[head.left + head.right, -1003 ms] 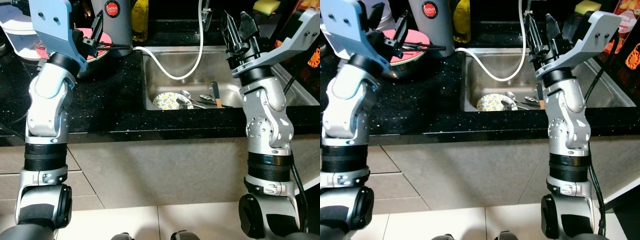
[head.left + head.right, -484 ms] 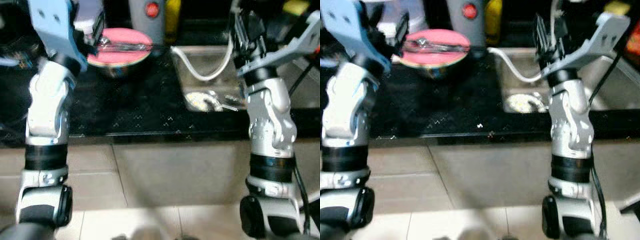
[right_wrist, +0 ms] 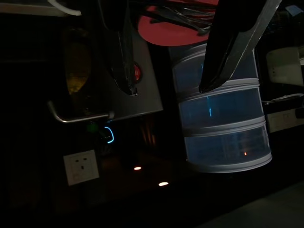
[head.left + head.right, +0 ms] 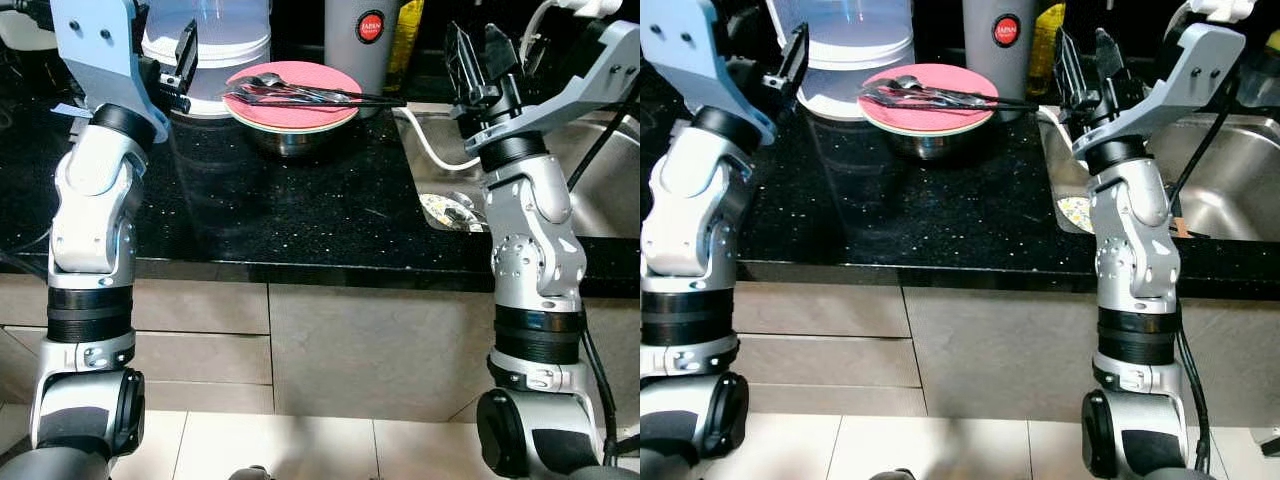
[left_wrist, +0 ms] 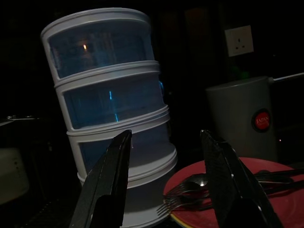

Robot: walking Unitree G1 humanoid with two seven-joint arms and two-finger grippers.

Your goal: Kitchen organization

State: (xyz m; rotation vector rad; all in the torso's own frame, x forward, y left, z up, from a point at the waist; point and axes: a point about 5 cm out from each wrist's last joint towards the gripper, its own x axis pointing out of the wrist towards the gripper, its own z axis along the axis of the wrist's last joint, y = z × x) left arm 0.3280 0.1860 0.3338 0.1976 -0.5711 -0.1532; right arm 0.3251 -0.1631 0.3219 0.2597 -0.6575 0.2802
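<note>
View has swung leftward since earlier: pink plate [image 4: 291, 84] now central, both end effectors spread, empty

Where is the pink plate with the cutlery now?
The pink plate rests on a metal bowl on the black counter, ahead between both arms, beside the tiered white container and the grey canister.

I'm seeing one pink plate [image 4: 292, 84], one tiered container [image 4: 206, 27], one grey canister [image 4: 365, 40], one yellow bottle [image 4: 406, 32], one patterned dish [image 4: 452, 212].
</note>
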